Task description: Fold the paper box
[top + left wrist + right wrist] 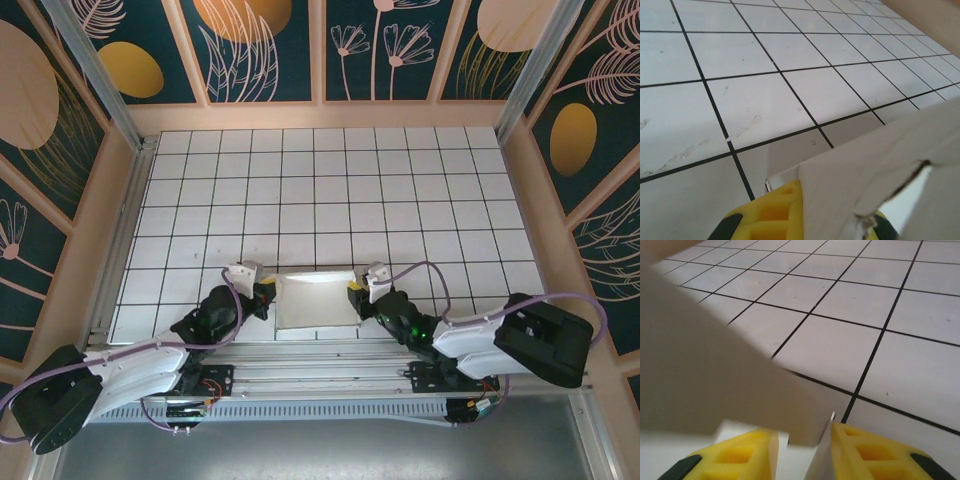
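Lying low in the frame's middle, the paper box [315, 300] is clamped by the left gripper [267, 292] and straddled by the narrowly parted right gripper [353, 296].

Nothing can be read here: no word, label, brand, number or sign. The paper box [315, 300] is plain white card, the worktop [330, 180] carries only a grid of black lines, and the walls [260, 50] carry only painted flowers, leaves and discs.
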Available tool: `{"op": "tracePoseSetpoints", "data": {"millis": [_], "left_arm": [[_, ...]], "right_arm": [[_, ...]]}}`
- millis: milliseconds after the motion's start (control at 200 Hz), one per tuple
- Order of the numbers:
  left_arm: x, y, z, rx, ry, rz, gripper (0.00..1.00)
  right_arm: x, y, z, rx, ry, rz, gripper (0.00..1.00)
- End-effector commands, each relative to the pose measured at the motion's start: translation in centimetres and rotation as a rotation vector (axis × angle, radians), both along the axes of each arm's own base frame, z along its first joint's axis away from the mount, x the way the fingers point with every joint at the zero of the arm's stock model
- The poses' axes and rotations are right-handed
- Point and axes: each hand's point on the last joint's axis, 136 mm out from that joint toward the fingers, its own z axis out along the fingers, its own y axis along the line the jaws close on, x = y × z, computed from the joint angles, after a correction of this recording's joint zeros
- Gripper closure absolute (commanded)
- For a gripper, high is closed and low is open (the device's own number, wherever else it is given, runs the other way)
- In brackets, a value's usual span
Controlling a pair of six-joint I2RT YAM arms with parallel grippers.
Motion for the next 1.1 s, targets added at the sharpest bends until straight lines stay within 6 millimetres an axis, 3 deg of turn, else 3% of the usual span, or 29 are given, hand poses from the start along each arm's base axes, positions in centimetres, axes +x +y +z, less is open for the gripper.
{"op": "tracePoseSetpoints", "data": {"millis": [0,240,445,611,836,1096], "left_arm": [[0.2,-0.1,1.3,0.005,-0.087,-0.007,0.96],[0.5,0.0,0.4,0.047,-0.081,0.008,0.96],[1.3,0.4,0.1,0.093,-0.066,0.056,0.99],[1.6,-0.3,0.1,0.099,-0.054,0.058,1.0],[1.2,-1.6,-0.6,0.113,-0.036,0.043,1.0],[0.7,-2.0,-1.9,0.11,-0.009,0.036,1.0]], "right_arm": [[-1.1,-0.6,-0.7,0.016,0.039,0.019,0.63],[-2.1,-1.3,0.0,0.06,0.083,0.032,0.59],[-3.4,-1.7,2.8,0.173,0.087,0.08,0.54],[-4.0,-1.2,4.8,0.229,0.048,0.13,0.63],[-5.0,1.0,4.2,0.191,0.09,0.248,0.73],[-4.6,0.0,2.9,0.189,0.149,0.172,0.79]]}}
